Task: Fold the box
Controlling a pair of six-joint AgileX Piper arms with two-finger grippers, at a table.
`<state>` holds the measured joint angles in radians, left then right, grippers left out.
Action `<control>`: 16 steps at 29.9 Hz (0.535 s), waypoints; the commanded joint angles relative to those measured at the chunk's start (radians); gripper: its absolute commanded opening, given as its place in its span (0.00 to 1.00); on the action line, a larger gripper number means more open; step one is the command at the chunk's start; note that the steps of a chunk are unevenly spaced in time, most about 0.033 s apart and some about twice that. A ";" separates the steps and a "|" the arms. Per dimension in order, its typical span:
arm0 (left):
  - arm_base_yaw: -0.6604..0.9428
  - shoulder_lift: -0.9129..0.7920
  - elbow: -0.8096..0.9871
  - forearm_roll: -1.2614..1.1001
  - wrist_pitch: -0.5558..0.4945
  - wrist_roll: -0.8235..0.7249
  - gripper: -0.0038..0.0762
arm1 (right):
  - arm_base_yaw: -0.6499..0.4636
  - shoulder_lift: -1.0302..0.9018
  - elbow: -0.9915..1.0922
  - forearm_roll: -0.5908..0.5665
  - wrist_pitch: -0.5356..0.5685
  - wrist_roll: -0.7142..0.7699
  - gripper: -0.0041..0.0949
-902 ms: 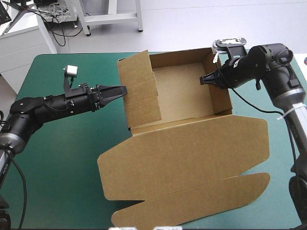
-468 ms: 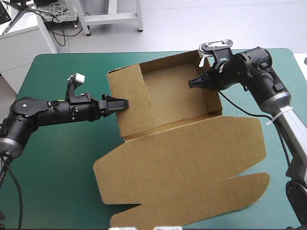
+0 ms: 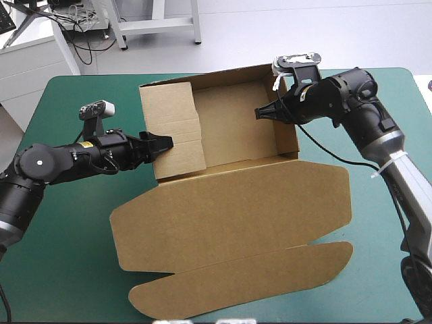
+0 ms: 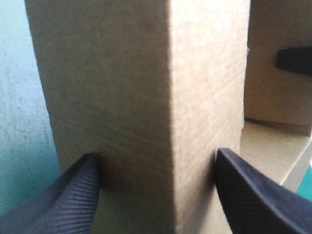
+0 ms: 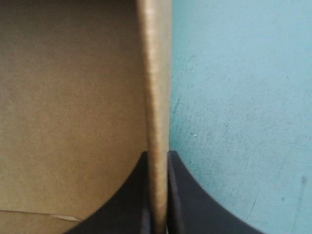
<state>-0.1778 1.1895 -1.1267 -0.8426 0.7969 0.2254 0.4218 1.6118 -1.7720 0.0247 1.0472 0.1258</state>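
The brown box (image 3: 233,125) stands as an open tray on the teal-green cover, its walls raised. Its lid (image 3: 229,209) and front flap lie flat toward the near edge. My left gripper (image 3: 160,143) is at the outer left wall, open; in the left wrist view its fingers (image 4: 73,195) stand apart with the wall's corner (image 4: 165,97) between them. My right gripper (image 3: 262,113) reaches in over the right wall. In the right wrist view it (image 5: 157,195) is shut on that wall's thin upper edge (image 5: 156,73). Its tip (image 4: 295,59) shows across the tray in the left wrist view.
Bare teal-green cover (image 3: 81,223) lies left of the box under the left arm, and more (image 3: 378,223) right of the lid. The box's far wall is near the table's far edge (image 3: 121,77). The lid's flap reaches close to the near edge.
The whole box has slid to the left and turned slightly, its lid with it. Both grippers moved left with it, the right keeping its hold on the right wall.
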 commanded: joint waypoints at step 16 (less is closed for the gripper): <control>-0.015 0.057 -0.163 0.306 -0.001 -0.218 0.63 | 0.168 -0.042 -0.029 -0.138 -0.095 0.115 0.03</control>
<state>-0.1840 1.2580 -1.2496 -0.5361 0.8623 0.0416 0.5613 1.6118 -1.7720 -0.1176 1.0169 0.2345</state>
